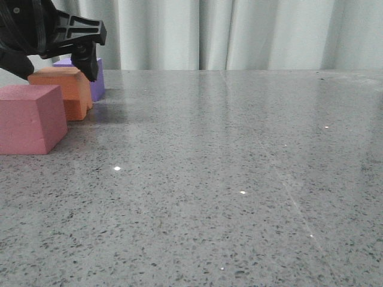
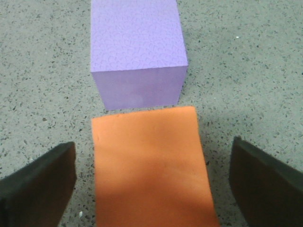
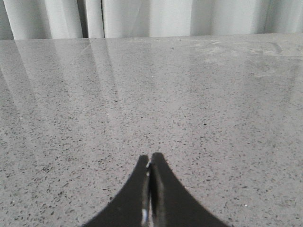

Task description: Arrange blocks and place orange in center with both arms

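Note:
Three cubes stand in a row at the table's far left. The red-pink cube (image 1: pixel 30 119) is nearest, the orange cube (image 1: pixel 63 94) is in the middle, and the purple cube (image 1: pixel 97 81) is behind it. My left gripper (image 1: pixel 82 64) hovers over the orange cube. In the left wrist view the left gripper (image 2: pixel 151 184) is open, with one finger on each side of the orange cube (image 2: pixel 151 165) and a gap on both sides. The purple cube (image 2: pixel 137 52) sits just beyond it. My right gripper (image 3: pixel 150 161) is shut and empty above bare table; it is out of the front view.
The speckled grey table (image 1: pixel 239 167) stretches to the right of the cubes. A pale curtain (image 1: pixel 239 30) hangs behind its far edge.

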Tool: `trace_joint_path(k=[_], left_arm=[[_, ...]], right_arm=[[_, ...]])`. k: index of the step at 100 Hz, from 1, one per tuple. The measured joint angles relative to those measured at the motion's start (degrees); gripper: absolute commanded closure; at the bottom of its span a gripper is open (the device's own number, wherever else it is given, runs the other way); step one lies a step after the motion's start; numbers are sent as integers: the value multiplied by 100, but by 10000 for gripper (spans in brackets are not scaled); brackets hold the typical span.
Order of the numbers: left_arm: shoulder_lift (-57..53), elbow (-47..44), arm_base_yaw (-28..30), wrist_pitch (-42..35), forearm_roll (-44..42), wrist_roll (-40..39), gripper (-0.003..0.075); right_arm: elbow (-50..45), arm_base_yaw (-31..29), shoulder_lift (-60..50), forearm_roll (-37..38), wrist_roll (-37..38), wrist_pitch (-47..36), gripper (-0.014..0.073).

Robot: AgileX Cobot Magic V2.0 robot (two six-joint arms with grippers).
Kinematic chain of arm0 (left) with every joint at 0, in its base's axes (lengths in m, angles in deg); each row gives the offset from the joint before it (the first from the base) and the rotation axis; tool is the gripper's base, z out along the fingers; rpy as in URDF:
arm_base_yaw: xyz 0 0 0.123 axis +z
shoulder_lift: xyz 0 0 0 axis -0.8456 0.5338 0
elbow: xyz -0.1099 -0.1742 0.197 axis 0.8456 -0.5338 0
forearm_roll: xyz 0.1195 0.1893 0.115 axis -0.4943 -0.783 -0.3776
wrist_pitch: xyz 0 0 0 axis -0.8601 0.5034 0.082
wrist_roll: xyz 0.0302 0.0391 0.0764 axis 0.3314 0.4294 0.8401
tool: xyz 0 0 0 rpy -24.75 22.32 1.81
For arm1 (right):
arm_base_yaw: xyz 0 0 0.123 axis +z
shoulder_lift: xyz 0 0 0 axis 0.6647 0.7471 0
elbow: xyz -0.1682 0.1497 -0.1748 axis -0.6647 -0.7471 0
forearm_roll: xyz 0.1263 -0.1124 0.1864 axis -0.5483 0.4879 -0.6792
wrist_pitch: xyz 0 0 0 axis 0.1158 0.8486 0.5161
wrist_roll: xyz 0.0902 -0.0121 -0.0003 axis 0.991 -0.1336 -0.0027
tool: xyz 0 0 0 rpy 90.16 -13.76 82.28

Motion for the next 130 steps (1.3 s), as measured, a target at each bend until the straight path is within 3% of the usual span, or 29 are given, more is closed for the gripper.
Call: trace_joint_path(k=[29,65,82,114,130], left_arm=[[-214,-8,0,-9,4,0,57],[-2126,-317,0,105,-173,206,85],[-3251,-1018,0,124,-542,241,234],[-5356,-2533,0,292,-702,241,740],[-6152,-3127,0,347,-726,241,739]], right_arm=[[0,0,0,0,0,0,713],[0,0,0,0,0,0,713],[0,0,0,0,0,0,713],[0,0,0,0,0,0,713],[0,0,0,0,0,0,713]])
